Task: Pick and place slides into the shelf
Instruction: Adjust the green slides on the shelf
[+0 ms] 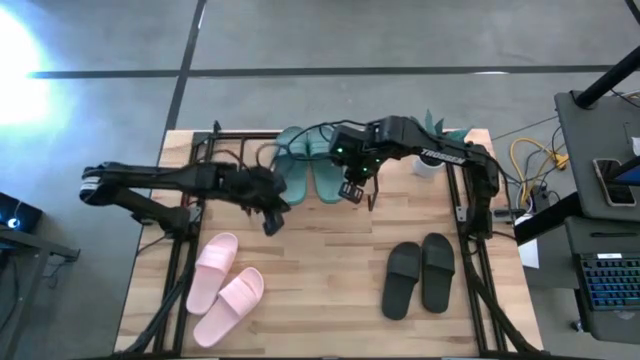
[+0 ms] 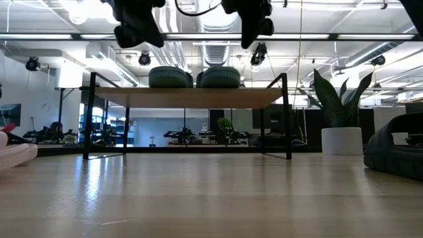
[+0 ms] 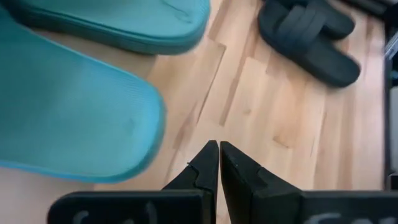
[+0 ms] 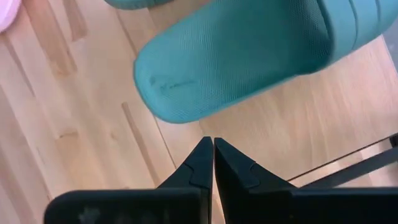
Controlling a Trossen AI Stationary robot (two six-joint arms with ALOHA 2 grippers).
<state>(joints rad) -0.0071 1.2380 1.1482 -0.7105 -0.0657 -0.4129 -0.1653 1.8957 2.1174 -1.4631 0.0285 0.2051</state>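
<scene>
Slides: green pair (image 1: pixel 312 170) sitting on shelf (image 1: pixel 215 140) top, placed.
Left gripper (image 1: pixel 270 222): hanging clenched, empty.
Right gripper (image 1: pixel 358 195): hovering clenched, empty.

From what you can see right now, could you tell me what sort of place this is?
Probably a robotics lab or open workshop: exposed ceiling ducts, a polished concrete floor, and a side desk with a keyboard.

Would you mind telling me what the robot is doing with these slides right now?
It is putting slides on the shelf. The green pair already sits on its top board. The left gripper and right gripper hang just off that pair, both shut and empty. The pink pair and black pair still lie on the table.
</scene>
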